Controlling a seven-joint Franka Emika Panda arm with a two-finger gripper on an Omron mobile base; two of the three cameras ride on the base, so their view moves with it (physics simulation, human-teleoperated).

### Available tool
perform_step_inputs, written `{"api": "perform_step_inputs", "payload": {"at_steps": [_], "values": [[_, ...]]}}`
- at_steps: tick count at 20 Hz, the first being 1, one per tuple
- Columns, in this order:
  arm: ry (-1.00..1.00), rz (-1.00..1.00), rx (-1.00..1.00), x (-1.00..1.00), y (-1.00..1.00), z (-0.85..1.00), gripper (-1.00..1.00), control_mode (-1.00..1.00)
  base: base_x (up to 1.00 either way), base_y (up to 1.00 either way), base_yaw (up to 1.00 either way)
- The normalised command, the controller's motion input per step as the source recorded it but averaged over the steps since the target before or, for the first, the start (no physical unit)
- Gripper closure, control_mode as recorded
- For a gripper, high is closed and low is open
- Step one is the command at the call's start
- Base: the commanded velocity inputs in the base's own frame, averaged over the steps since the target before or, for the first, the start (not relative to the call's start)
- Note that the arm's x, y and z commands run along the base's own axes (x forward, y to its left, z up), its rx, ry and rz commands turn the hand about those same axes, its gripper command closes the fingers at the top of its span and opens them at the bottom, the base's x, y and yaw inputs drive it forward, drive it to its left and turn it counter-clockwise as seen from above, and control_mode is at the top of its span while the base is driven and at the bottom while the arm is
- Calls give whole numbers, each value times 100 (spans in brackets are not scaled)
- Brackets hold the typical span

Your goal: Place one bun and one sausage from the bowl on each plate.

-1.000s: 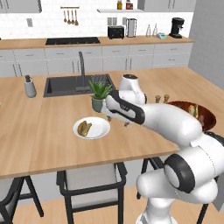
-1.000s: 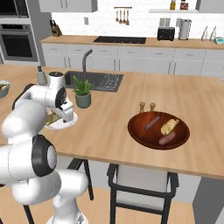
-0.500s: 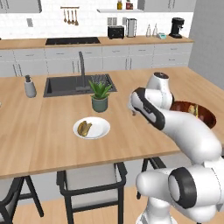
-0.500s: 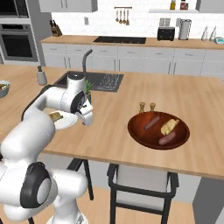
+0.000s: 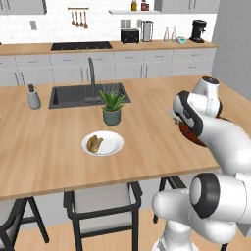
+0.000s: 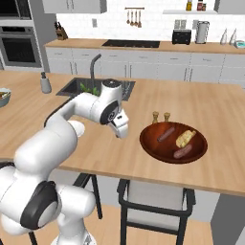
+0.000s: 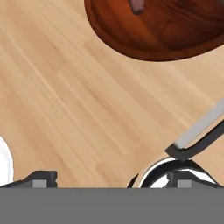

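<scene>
- Gripper (image 6: 122, 130): jaws spread wide apart, nothing between them, nothing touched. In the hand view the two dark fingertips (image 7: 41, 178) sit far apart at the bottom edge, with bare wooden countertop (image 7: 87, 100) between them.
- In the right base view the gripper hangs over open counter, pointing down, just left of the bowl (image 6: 149, 142) and clear of its rim.
- The bowl is wide, shallow, dark reddish-brown glossy wood, and rests on the island counter. In the hand view its rim (image 7: 144, 52) curves across the top, ahead of the jaws and apart from them.
- Bowl contents, right base view: one sausage (image 6: 166, 134) toward the back left, a second sausage (image 6: 183, 151) toward the front, and a yellowish bun (image 6: 185, 138) on the right between them. They lie close together.
- Two small wooden shakers (image 6: 161, 116) stand side by side just behind the bowl.
- Left base view: a white plate (image 5: 113, 142) lies on the counter in front of a potted plant (image 5: 112, 105), well apart from the bowl. It carries a bun (image 5: 94, 143); I cannot tell whether a sausage lies with it.
- In that view the white arm covers most of the bowl; a dark red sliver (image 5: 188, 137) shows beneath the forearm.
- A sliver of white plate edge (image 7: 3, 164) shows at the far left of the hand view, near the left fingertip.
- Behind the plant: a dark sink (image 5: 73, 97) with a faucet, and a soap dispenser (image 5: 33, 96) to its left.
</scene>
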Motion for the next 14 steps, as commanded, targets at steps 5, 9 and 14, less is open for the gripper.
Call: {"api": "perform_step_inputs", "payload": {"at_steps": [5, 9, 14], "values": [[0, -6, -5, 8, -100, 0, -100, -100, 0, 0, 0], [0, -2, -6, 38, -88, -12, -100, -100, 0, 0, 0], [0, 0, 0, 51, -58, -23, -100, -100, 0, 0, 0]]}}
